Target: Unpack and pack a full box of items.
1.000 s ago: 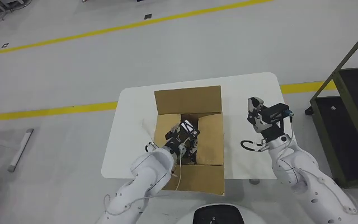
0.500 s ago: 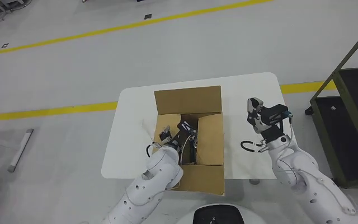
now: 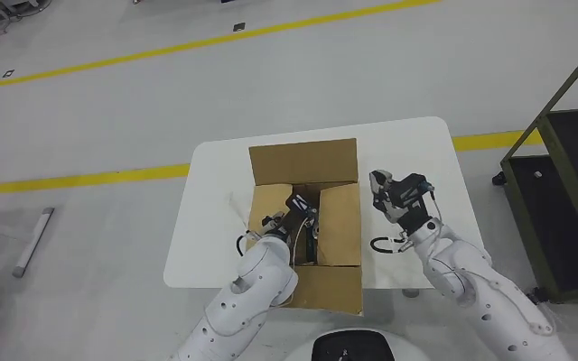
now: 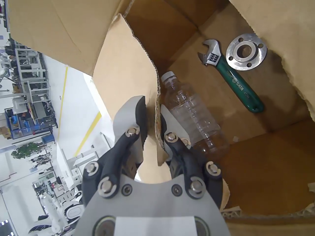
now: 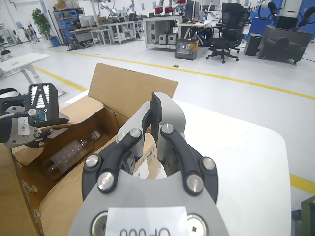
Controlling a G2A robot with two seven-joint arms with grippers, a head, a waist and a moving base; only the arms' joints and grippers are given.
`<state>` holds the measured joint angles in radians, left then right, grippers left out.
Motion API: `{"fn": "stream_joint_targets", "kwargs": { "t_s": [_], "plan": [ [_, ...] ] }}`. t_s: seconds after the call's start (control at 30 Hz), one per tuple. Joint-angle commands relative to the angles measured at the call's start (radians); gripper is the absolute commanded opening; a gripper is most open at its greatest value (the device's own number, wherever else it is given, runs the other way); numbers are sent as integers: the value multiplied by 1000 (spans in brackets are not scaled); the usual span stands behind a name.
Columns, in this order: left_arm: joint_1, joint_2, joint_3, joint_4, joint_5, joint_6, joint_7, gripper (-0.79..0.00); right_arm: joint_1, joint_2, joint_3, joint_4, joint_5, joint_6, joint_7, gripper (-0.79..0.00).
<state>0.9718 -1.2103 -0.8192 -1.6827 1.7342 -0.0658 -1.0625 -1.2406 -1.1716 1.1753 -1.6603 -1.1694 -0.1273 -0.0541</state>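
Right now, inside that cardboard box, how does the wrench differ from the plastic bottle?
The wrench is slim metal with a green handle; the bottle is bulky, clear plastic with a pale cap. The wrench lies in the open beside a metal ring; the bottle is partly hidden by a box flap. Both lie flat on the box floor.

A white table (image 3: 217, 226) with rounded corners carries one open cardboard box (image 3: 302, 162), which stands on the middle of the tabletop. The left gripper (image 4: 150, 109) has its fingers (image 4: 128, 114) pinched on the torn edge of an inner flap, so the box's walls rise around them and its floor lies below them. The right gripper (image 5: 157, 104) has its fingers (image 5: 177, 119) pressed together. The box's side is just beside them, and bare tabletop spreads beyond them to the rounded far corner.
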Motion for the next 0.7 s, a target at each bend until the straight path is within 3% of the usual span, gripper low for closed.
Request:
{"fn": "stream_joint_targets", "kwargs": {
  "t_s": [0.0,0.1,0.13,0.17,0.2,0.47,0.67],
  "plan": [
    [6,-2,-9,-7,3,-1,1,-785,24,-4,-20,27,-8,-13,17,-785],
    [15,-4,-20,-20,12,-4,-1,-785,62,-12,-58,78,-23,-42,59,-785],
    [18,-5,-23,-25,14,-6,-1,-680,73,-15,-73,95,-25,-53,75,-785],
    [21,-6,-28,-29,15,-7,-2,-280,86,-18,-86,107,-37,-63,87,-785],
    [24,-7,-31,-32,17,-10,-3,0,97,-21,-97,118,-44,-69,91,-785],
    [48,-9,-66,-79,71,-40,-13,0,151,-36,-152,179,-81,-97,182,-785],
    [75,-4,-118,-137,139,-67,-33,0,158,-41,-154,189,-102,-91,183,-785]
  ]
}}
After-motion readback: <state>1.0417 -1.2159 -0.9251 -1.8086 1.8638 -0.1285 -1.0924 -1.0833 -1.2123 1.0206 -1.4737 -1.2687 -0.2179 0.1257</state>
